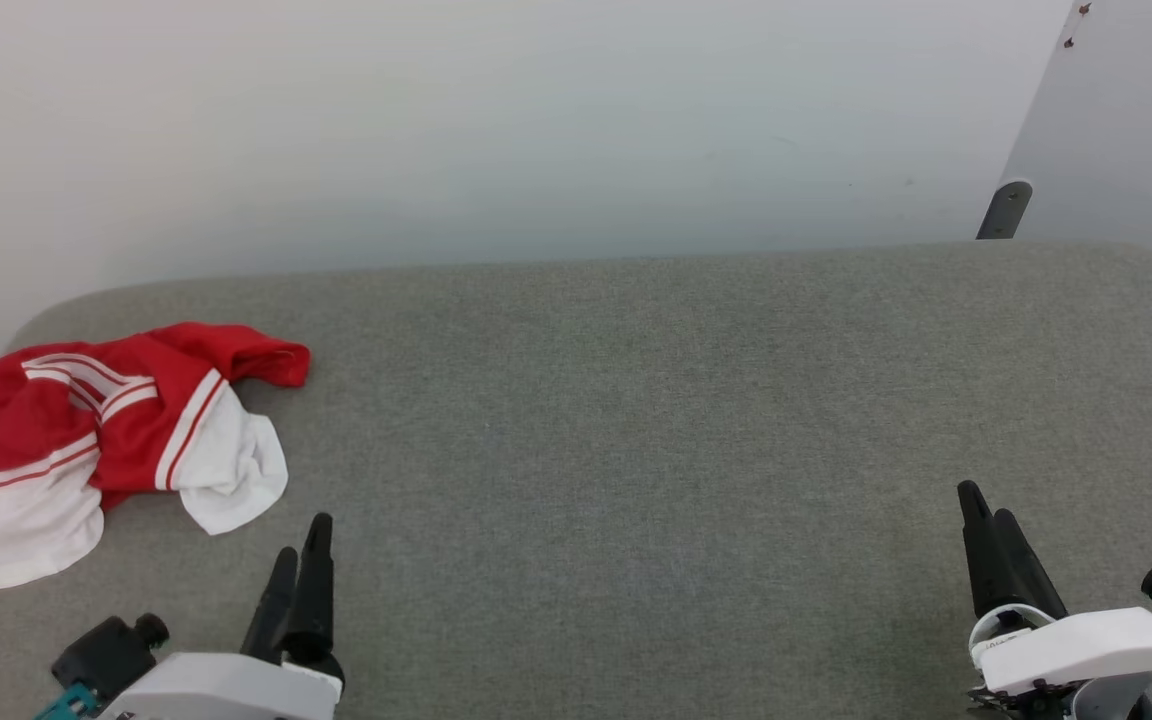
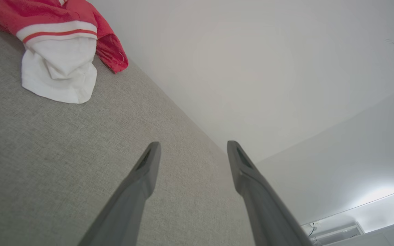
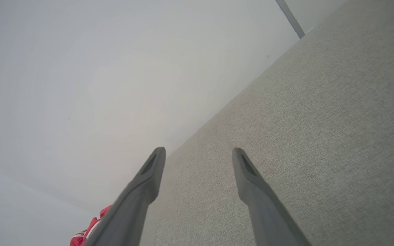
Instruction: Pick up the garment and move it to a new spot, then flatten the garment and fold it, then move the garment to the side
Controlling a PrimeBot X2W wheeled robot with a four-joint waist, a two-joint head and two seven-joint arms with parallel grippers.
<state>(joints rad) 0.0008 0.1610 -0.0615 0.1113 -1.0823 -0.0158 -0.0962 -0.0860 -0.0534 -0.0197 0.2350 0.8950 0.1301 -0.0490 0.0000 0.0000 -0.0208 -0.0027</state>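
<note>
At the left end of the grey fabric surface (image 1: 636,420), you had the garment (image 1: 86,430) lying in a loose, crumpled heap. Its red body was bunched toward the pale wall (image 1: 436,130). Its two white hem panels, each edged with thin white-and-red stripes, spilled toward the robot. One red fold reached out to the right along the back of the heap. No gripper touched the cloth.

Your left gripper (image 1: 303,540) hung at the lower left of the head view, fingers pointing away from the robot, just right of the nearer white panel and apart from it. From the left wrist camera you could see its jaws standing well apart, with nothing between them but bare grey fabric. There the garment (image 2: 56,51) sat off in the upper left corner, ahead of the left gripper (image 2: 193,145) and to one side.

Your right gripper (image 1: 984,503) was at the lower right of the head view, well apart from the garment, with most of the surface between them. In the right wrist view its jaws were likewise spread wide and empty, and the right gripper (image 3: 198,150) pointed across open fabric toward the wall. Just a sliver of the garment (image 3: 84,235) showed at that view's bottom edge, beside one finger.

Behind the surface's right end, a white panel (image 1: 1116,120) leaned with a dark bracket (image 1: 1004,208) at its foot.
</note>
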